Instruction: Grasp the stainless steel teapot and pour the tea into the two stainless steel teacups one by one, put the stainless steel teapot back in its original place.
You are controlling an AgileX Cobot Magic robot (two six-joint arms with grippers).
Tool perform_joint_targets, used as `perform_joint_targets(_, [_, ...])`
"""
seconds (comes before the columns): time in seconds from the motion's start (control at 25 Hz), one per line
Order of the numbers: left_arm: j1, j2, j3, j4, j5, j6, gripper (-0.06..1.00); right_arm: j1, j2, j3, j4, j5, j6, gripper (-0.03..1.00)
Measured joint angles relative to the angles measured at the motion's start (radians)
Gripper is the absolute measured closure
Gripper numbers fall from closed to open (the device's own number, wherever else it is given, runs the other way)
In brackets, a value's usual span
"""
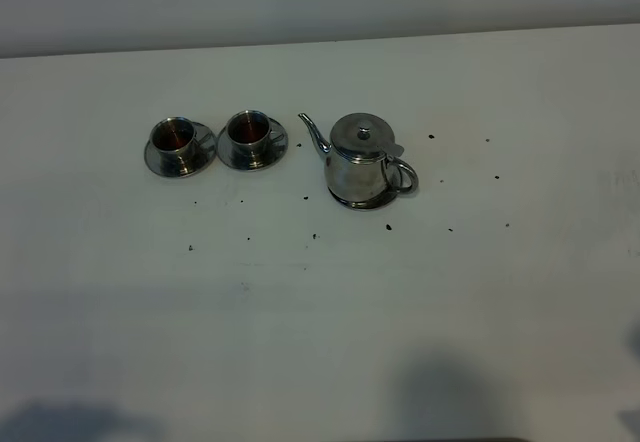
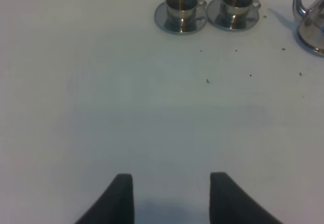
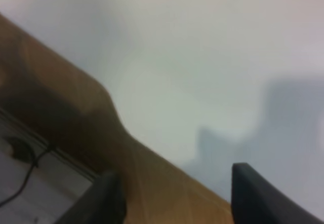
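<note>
Shiny steel teapot (image 1: 358,162) | sits on round steel coaster on white surface (image 1: 300,312), beside two small steel cups (image 1: 212,142) | looks slippery, heavy when full; grab loop handle (image 1: 405,176) | both tools wide, empty.

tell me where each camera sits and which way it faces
Exterior high: mounted above, looking down on the white table, shiny steel spouted teapot on its steel coaster and two small steel teacups on saucers; no arm shows.
Left wrist: low over the table, facing the teacups; open left claw shows.
Right wrist: over the table's wooden edge; open right claw shows.
Shared: exterior and left wrist both show cups and teapot.
</note>
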Motion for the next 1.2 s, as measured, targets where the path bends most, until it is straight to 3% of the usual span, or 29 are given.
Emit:
perform_joint_targets(0.32, [0.0,0.0,0.0,0.0,0.0,0.0,0.56,-0.324,-0.177,0.0,-0.011,-0.002,0.011,0.5])
perform_joint_targets(0.52, [0.0,0.0,0.0,0.0,0.0,0.0,0.56,-0.476,-0.31,0.001,-0.016,-0.002,0.016,0.5])
perform_joint_targets(0.68, [0.0,0.0,0.0,0.0,0.0,0.0,0.56,-0.519,-0.397,0.005,-0.019,-0.002,0.022,0.5])
perform_joint_targets(1.2, [0.0,0.0,0.0,0.0,0.0,0.0,0.56,-0.522,-0.552,0.006,0.0,-0.001,0.025,0.5])
